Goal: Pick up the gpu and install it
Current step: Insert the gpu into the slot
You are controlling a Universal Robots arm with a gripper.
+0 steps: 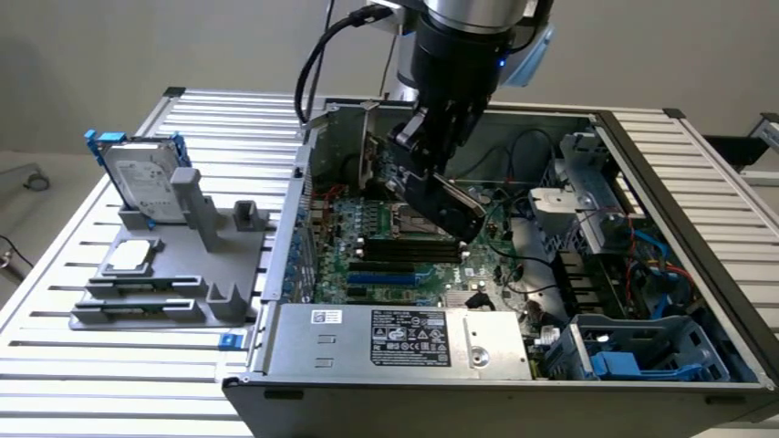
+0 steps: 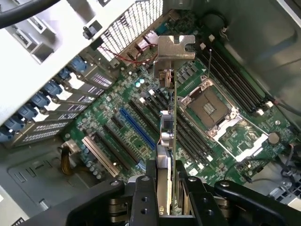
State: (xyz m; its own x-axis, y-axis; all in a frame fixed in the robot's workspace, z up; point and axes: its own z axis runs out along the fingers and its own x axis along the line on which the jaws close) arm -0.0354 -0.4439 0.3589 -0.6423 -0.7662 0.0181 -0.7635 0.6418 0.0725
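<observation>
On the slatted metal table (image 1: pixel 109 374) sits an open computer case (image 1: pixel 636 173), and the arm reaches down into it from above. The gripper (image 1: pixel 420 173) (image 2: pixel 167 207) is clamped on the gpu (image 1: pixel 389 169) (image 2: pixel 168 132), a finger pressed to each face of the thin card. The card hangs edge-down over the motherboard (image 1: pixel 378 228) (image 2: pixel 117 113), with its silver bracket (image 2: pixel 176 47) at the end toward the case's rear wall. In the wrist view it sits at an angle to the row of expansion slots, between the blue slot (image 2: pixel 136 127) and the processor socket (image 2: pixel 209 108). Whether its lower edge is touching a slot or hanging just above one, I cannot tell.

Inside the case, the motherboard lies flat on the floor. A power supply (image 1: pixel 402 338) with a black label fills the near corner. A blue plastic drive cage (image 1: pixel 633 351) sits in the corner toward the exterior view's right, with cables bunched behind it. The socket's metal frame lies open, showing the contact field.

Beside the case, toward the exterior view's left, a grey holder tray (image 1: pixel 159 306) rests on the table. A silver hard drive (image 1: pixel 140 178) with blue rails stands upright in its far slot, and a small square silver chip (image 1: pixel 131 255) lies flat in a shallow pocket nearer the front.
</observation>
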